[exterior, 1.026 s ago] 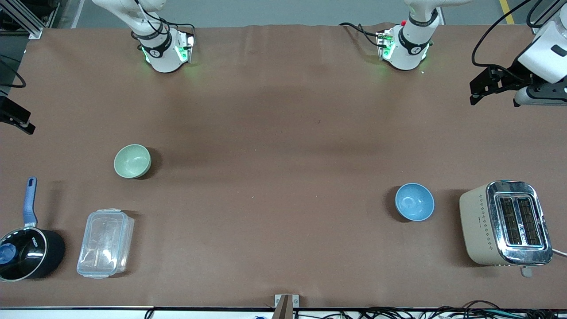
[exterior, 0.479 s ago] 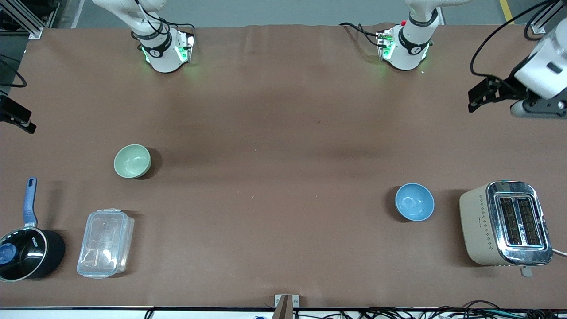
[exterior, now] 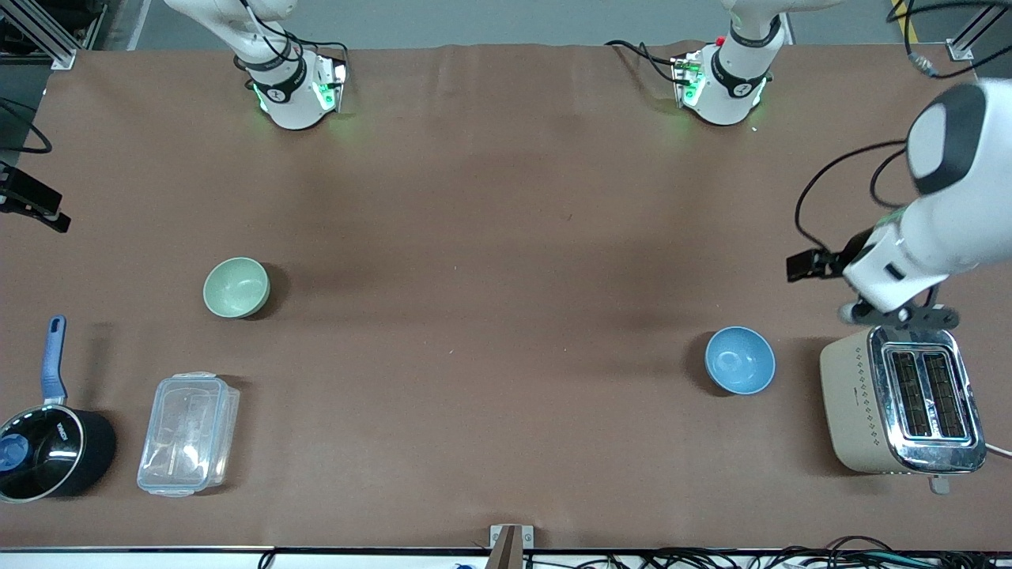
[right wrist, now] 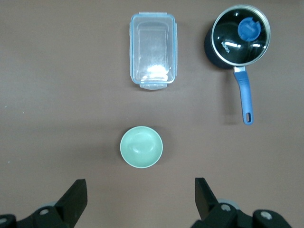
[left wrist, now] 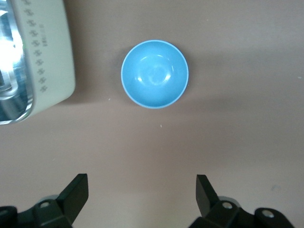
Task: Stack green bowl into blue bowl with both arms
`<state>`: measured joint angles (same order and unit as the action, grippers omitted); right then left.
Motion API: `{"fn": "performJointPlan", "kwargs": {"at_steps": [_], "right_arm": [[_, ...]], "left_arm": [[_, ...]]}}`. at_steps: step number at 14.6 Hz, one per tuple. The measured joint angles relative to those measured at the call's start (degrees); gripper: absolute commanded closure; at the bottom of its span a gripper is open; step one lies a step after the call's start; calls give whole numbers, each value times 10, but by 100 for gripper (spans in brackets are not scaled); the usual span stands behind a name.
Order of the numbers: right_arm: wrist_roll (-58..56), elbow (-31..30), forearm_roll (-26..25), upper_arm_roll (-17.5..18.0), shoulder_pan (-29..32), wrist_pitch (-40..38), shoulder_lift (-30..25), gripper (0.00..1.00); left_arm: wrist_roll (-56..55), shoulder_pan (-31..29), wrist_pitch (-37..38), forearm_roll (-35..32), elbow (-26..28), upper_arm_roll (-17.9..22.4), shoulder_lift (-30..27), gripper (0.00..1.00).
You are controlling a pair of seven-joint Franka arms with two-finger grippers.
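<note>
Green bowl (exterior: 236, 288), small, round, pale sage and glossy, sits upright on your brown counter (exterior: 490, 316) toward the right arm's end; in the right wrist view it (right wrist: 141, 147) lies on bare counter below the right end effector (right wrist: 141, 199), which hangs in the air with fingers (right wrist: 76, 197) spread wide and empty. You will find the small round sky-blue bowl (exterior: 740, 360) toward the left arm's end, well apart from the green one. The left end effector (left wrist: 142, 194) hovers over the counter near it, fingers (left wrist: 203, 194) wide apart, holding nothing; in the front view that arm's wrist (exterior: 901, 273) hangs just above the toaster.

Just beside the blue bowl stands a cream toaster with a chrome top (exterior: 901, 399). Nearer the front camera than the green bowl lie a clear plastic lidded box (exterior: 188, 434) and a black saucepan with a blue handle (exterior: 49, 442). Nothing on the counter touches either bowl.
</note>
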<state>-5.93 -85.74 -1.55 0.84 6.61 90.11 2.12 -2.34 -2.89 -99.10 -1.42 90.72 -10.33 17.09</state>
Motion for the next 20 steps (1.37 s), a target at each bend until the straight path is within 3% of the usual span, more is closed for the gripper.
{"fn": "performJointPlan", "kwargs": {"at_steps": [3, 8, 11, 16, 18, 20], "right_arm": [[0, -94, 0, -1, 15, 71, 1, 0], [-5, -339, 0, -4, 31, 349, 15, 0], [-5, -432, -8, -4, 31, 448, 36, 0], [-12, -463, -11, -6, 39, 539, 120, 0], [-19, -479, -11, -6, 45, 597, 136, 0], [-23, -511, -11, -6, 47, 657, 144, 1]], "left_arm": [[-7, -1, -84, -15, 23, 0, 62, 0], [-14, -30, -233, -80, 43, 1, 173, 1], [-13, -42, -266, -81, 34, 1, 213, 29], [-31, -37, -267, -81, 26, -5, 222, 87], [-37, -34, -267, -81, 26, -8, 223, 99], [-39, -33, -270, -81, 20, -16, 225, 100]]}}
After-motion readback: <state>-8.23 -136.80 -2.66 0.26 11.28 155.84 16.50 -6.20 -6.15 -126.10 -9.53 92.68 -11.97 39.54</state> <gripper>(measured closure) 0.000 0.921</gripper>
